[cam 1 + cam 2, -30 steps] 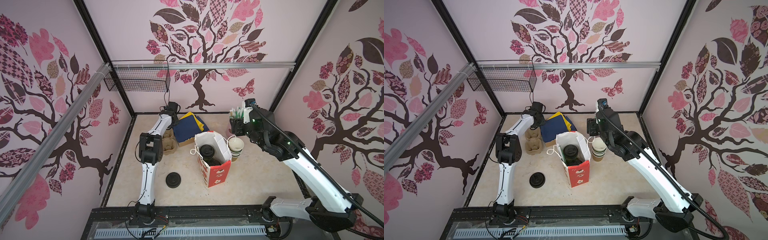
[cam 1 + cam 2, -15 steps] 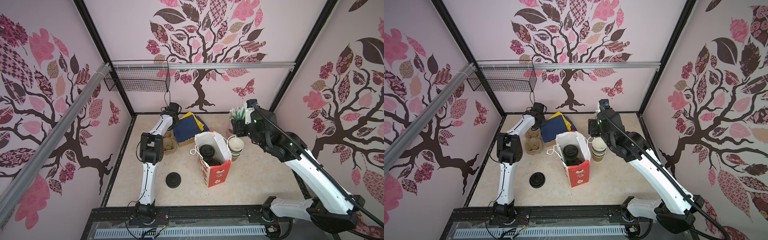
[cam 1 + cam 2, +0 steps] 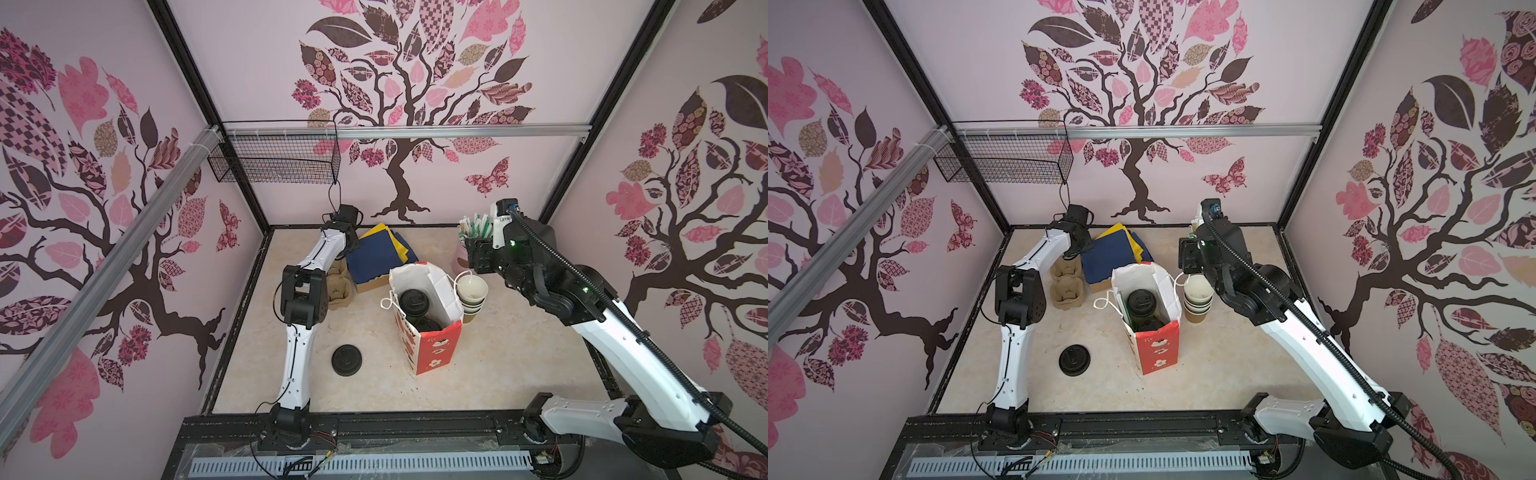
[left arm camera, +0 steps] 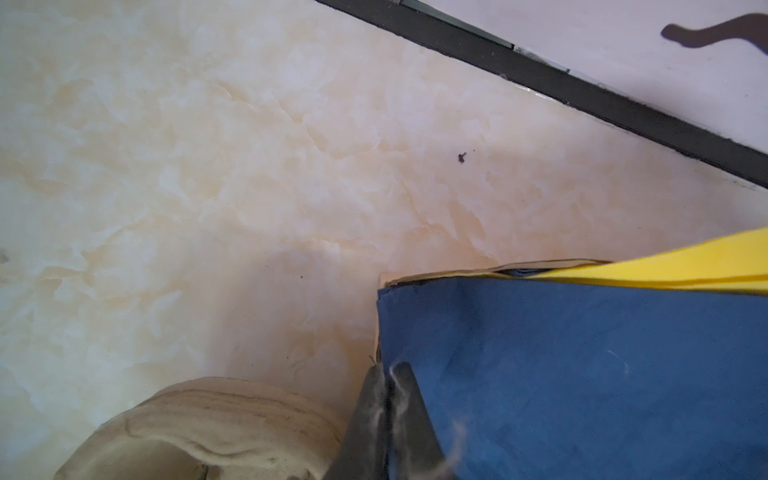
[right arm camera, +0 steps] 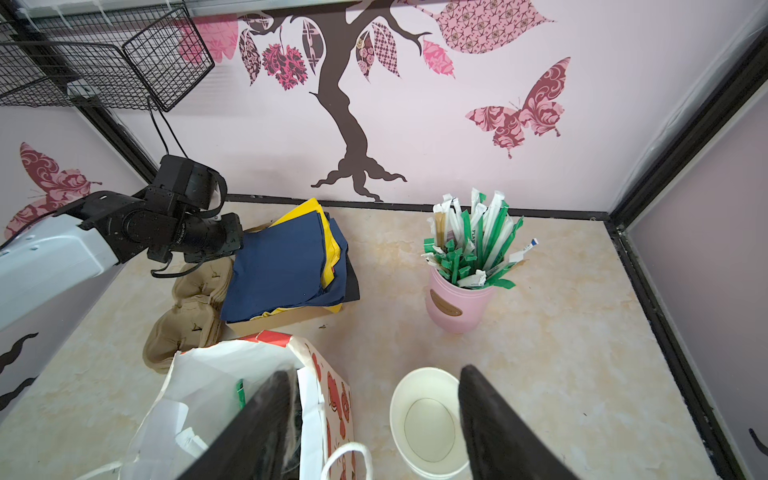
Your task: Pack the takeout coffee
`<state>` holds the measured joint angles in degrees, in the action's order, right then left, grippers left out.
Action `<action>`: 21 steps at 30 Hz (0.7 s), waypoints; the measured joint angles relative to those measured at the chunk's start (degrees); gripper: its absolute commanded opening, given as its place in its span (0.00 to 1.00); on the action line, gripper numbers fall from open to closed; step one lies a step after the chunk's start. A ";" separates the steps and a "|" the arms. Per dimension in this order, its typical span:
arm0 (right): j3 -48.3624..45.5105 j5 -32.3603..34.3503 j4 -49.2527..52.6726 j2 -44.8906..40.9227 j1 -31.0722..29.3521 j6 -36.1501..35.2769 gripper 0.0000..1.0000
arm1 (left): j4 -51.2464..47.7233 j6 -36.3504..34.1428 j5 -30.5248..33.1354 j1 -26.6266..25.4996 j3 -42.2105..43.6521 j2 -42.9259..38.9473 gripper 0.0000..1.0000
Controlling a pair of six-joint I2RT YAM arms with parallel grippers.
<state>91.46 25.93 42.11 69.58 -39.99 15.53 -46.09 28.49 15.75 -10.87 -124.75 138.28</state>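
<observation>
I am clenching my left tool (image 4: pixel 388 374) at the edge of the top blue napkin (image 4: pixel 561 374), though I cannot tell whether a sheet is caught; I am meaning to peel one sheet slowly, without dragging those beneath. Both lidded coffees (image 3: pixel 414 300) are sitting in the paper bag (image 3: pixel 434 353), and my right tool (image 5: pixel 374 372) is hovering released above its rim.

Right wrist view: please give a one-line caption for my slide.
Open right jaws near the paper bag and a lidless cup, pink straw holder beyond.
</observation>
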 measured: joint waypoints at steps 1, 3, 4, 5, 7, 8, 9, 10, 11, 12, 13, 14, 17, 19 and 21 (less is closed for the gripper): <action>0.00 0.07 0.07 0.00 0.00 0.04 0.67 | -0.13 -0.04 0.04 0.00 -0.31 0.17 0.07; 0.00 0.15 0.13 -0.02 0.00 0.15 0.67 | -0.09 -0.09 0.07 0.00 -0.50 0.33 0.02; 0.00 0.24 0.13 -0.07 0.00 0.17 0.67 | -0.15 -0.33 0.04 0.00 -0.50 0.33 0.00; 0.00 0.33 0.13 -0.11 0.00 0.20 0.67 | -0.15 -0.20 -0.13 0.00 -0.50 0.33 0.00; 0.00 0.55 0.15 -0.28 0.00 0.28 0.67 | -0.15 -0.28 -0.42 0.07 -0.52 0.33 0.00; 0.00 0.76 0.15 -0.42 0.00 0.35 0.67 | -0.15 -0.42 -0.55 0.09 -0.57 0.33 0.00; 0.00 0.96 0.15 -0.52 0.00 0.37 0.67 | -0.13 -0.55 -0.68 0.17 -0.57 0.31 0.00; 0.00 1.20 0.17 -0.68 0.00 0.39 0.67 | -0.11 -0.72 -0.85 0.35 -0.57 0.20 0.00; 0.00 1.46 0.20 -0.85 0.00 0.37 0.67 | -0.09 -0.90 -1.16 0.46 -0.55 0.09 0.00; 0.00 1.62 0.20 -1.01 0.00 0.37 0.67 | 0.07 -0.96 -1.86 0.57 -0.42 -0.17 0.00; 0.00 1.84 0.20 -1.20 0.00 0.37 0.67 | 0.59 -1.09 -2.67 0.70 0.20 -0.63 0.00; 0.00 2.01 0.20 -1.38 0.00 0.37 0.67 | 1.42 -1.33 -3.69 0.85 1.42 -1.64 0.00; 0.00 2.45 0.20 -1.73 0.00 0.35 0.67 | 4.02 -2.25 -6.47 1.20 6.58 -6.45 0.00; 0.00 2.56 0.17 -1.84 0.00 0.37 0.67 | 5.42 -2.89 -8.44 1.49 9.07 -10.05 0.00; -0.02 2.64 0.15 -1.90 0.00 0.39 0.67 | 7.52 -3.10 -10.43 1.86 11.32 -13.64 0.00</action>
<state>91.44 28.58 42.26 67.68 -39.99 15.92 -38.57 25.39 5.32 -9.02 -113.43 124.64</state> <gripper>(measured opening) 0.669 0.047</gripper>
